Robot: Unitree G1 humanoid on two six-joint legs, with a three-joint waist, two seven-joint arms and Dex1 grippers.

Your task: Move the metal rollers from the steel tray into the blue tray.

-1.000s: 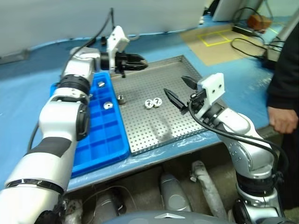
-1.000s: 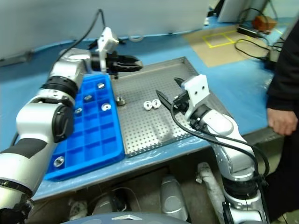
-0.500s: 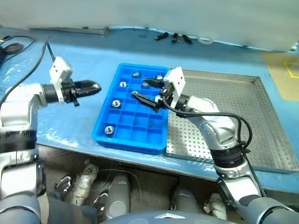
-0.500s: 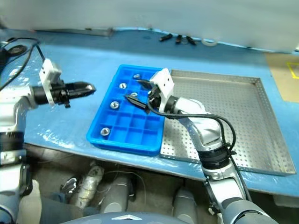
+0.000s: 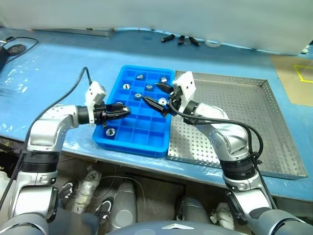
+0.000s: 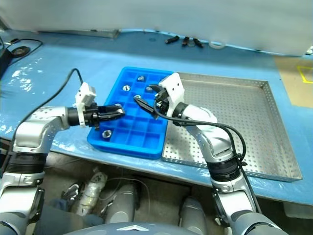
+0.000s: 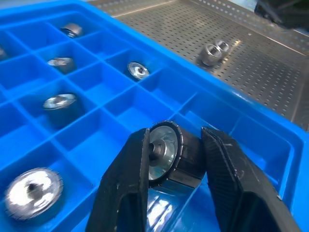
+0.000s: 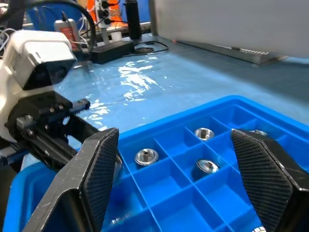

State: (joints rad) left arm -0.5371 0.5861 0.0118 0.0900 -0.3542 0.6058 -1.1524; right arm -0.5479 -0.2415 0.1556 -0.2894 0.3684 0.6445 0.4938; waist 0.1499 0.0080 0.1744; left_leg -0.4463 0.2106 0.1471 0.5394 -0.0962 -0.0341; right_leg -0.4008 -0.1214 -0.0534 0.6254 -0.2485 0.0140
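The blue tray (image 5: 131, 146) lies left of the steel tray (image 5: 244, 112), rims touching. Several metal rollers (image 5: 126, 86) sit singly in its compartments. My left gripper (image 5: 125, 111) hangs low over the tray's near-left compartments, shut on a roller (image 7: 166, 154) held on its side between the fingers. Two more rollers (image 7: 215, 48) lie on the steel tray close to the blue one. My right gripper (image 5: 150, 92) stands open and empty above the blue tray's right half; its fingers (image 8: 96, 164) are spread wide.
Small black parts and a white ring (image 5: 181, 39) lie at the table's far edge. A black cable (image 5: 14, 49) lies at the far left. A brown mat with yellow tape (image 5: 298, 73) is at the right. The table's front edge runs just before both trays.
The camera swung left, bringing the blue tray to the middle. My left gripper came down from the table left of the tray to over its near-left compartments, still shut on its roller. The right gripper stayed open.
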